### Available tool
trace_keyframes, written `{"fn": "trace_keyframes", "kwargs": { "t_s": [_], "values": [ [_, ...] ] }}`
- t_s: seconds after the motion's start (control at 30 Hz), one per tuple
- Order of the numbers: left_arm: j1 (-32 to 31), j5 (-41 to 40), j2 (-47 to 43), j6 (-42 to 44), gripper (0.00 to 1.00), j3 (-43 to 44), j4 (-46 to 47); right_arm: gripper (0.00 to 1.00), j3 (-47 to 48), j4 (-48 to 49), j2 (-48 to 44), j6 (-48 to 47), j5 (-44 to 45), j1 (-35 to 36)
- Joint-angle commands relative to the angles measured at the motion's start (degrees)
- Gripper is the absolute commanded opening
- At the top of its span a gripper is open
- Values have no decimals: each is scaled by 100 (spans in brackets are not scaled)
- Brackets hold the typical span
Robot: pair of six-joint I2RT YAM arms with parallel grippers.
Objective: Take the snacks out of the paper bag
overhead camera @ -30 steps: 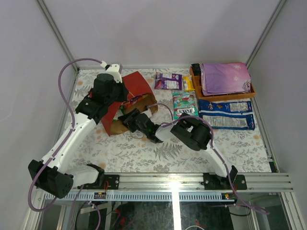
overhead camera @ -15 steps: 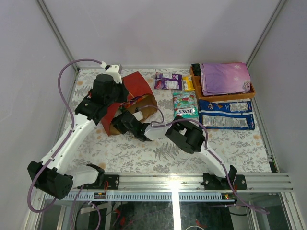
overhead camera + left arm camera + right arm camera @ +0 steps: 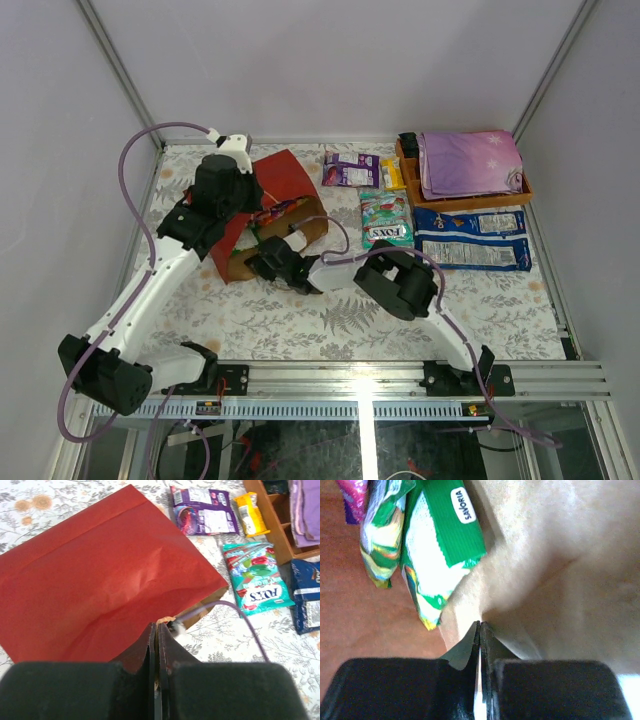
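The red paper bag (image 3: 285, 175) lies on its side with its brown mouth facing the right arm. My left gripper (image 3: 159, 628) is shut on the bag's upper rim (image 3: 167, 620), holding the mouth up. My right gripper (image 3: 480, 624) is inside the mouth, shut, with a fold of the brown inner wall (image 3: 560, 555) pinched at its tips. Up and left of it inside the bag lie a green SAVORIA packet (image 3: 445, 525), a green-yellow packet (image 3: 382, 540) and a purple one (image 3: 352, 495). Outside lie a purple packet (image 3: 350, 169), a yellow one (image 3: 393, 174) and a teal FOX'S packet (image 3: 386, 220).
One long blue-and-white pack lies at the right. Behind it stands an orange-brown wooden tray (image 3: 465, 201) with a folded purple cloth (image 3: 470, 162) on it. A purple cable (image 3: 240, 620) crosses the flowered table beside the bag's mouth.
My right gripper has shut inside the bag's mouth, where it stood open before. It first pushed deeper left, then drew slightly back. The left arm has held still.
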Motion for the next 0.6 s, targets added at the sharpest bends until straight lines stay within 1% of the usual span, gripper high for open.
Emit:
{"fn": "trace_keyframes", "kwargs": {
  "t_s": [0.0, 0.07, 0.13, 0.17, 0.2, 0.23, 0.27, 0.3, 0.33, 0.47, 0.57],
  "values": [
    [59, -993, 47, 37, 0, 112, 129, 0, -669, -44, -1110, -683, 188, 65],
    [87, -1299, 75, -3, 0, 156, 49, 0, -1039, -11, -1471, -751, 421, 148],
    [120, -1246, 40, -33, 0, 166, 74, 0, -1168, 82, -1609, -737, 522, 161],
    [125, -1186, 20, -37, 0, 158, 103, 2, -1152, 175, -1598, -714, 539, 150],
    [126, -1121, 3, -37, 0, 159, 123, 19, -1105, 319, -1511, -695, 525, 138],
    [126, -1088, -6, -38, 0, 170, 127, 47, -1049, 521, -1410, -688, 512, 113],
    [126, -1074, -12, -38, 0, 166, 113, 66, -987, 675, -1312, -653, 511, 108],
    [126, -1062, -26, -31, 0, 159, 92, 73, -885, 734, -1190, -604, 534, 98],
    [121, -1041, -51, -25, 0, 155, 59, 75, -782, 752, -1083, -567, 545, 87],
    [126, -918, -218, 11, 0, 0, 136, 75, -445, 591, -744, -256, 584, 31],
    [121, -855, -303, 33, 0, -59, 211, 73, -233, 382, -518, 32, 637, 1]
  ]
}}
